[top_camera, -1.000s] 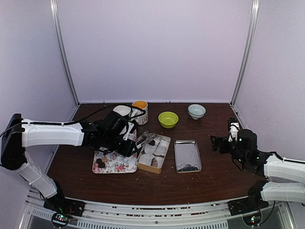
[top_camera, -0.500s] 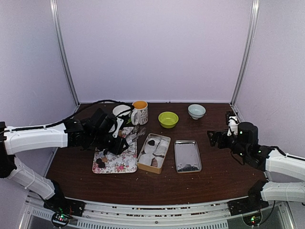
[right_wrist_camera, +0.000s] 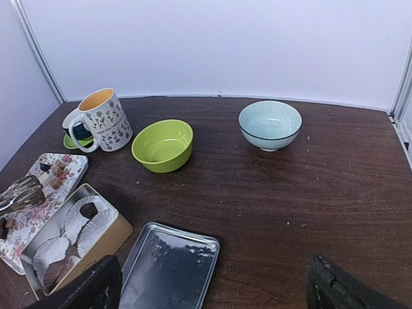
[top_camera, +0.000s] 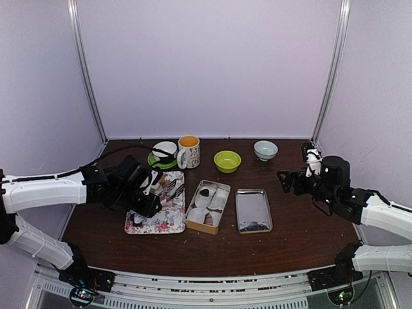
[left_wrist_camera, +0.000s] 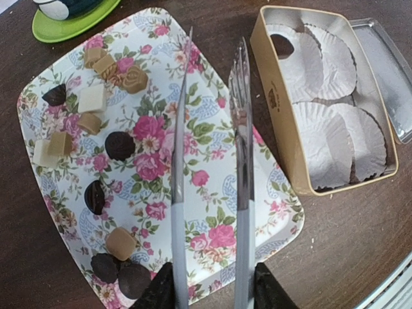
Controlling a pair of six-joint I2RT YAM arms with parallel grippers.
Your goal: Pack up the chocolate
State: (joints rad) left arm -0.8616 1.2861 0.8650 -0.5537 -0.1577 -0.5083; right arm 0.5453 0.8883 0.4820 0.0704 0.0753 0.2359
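Tongs [left_wrist_camera: 242,161] are hovering above the tray [left_wrist_camera: 277,212], left gripper [left_wrist_camera: 209,293] pinching them, right gripper [right_wrist_camera: 212,286] gaping idle. Picking is underway; next, I reckon, nipping chocolate [left_wrist_camera: 120,145] at 9 o'clock.

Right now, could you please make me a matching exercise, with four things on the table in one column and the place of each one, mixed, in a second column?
Things:
1. tongs
2. chocolate pieces
3. paper cups
4. green bowl

Places:
A. inside the tan tin
B. between the mug and the pale blue bowl
C. mostly on the floral tray
D. gripped by the left end effector

Pairs: 1-D, 2-C, 3-A, 4-B
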